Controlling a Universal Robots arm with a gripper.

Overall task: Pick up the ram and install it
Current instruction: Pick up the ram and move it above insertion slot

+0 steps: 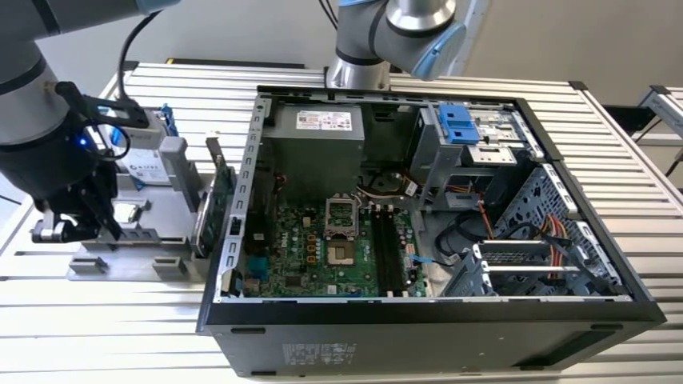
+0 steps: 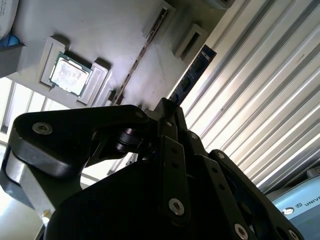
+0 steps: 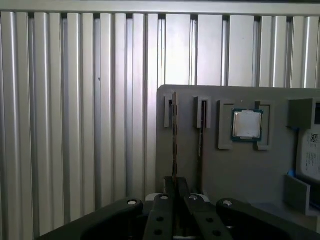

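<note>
The ram [image 3: 175, 130] is a thin dark stick seen edge-on, standing at a slot near one edge of the grey parts holder [image 3: 235, 170]. In the second wrist view the ram [image 2: 196, 70] shows as a dark-blue strip running away from the fingertips. My gripper [image 3: 175, 181] is shut on the near end of the ram, also seen in the second wrist view as the gripper [image 2: 167, 107]. In the exterior view my gripper [image 1: 53, 228] hangs over the holder [image 1: 117, 268] on the exterior view's left of the open computer case [image 1: 427, 316].
A processor chip [image 3: 246, 124] and a second thin card [image 3: 201, 130] sit in the holder. A green card [image 1: 219, 204] and a silver drive [image 1: 144, 164] stand on it too. Inside the case, black memory slots [image 1: 385, 256] lie beside the processor socket [image 1: 339, 216]. The table [image 1: 107, 336] is ribbed metal.
</note>
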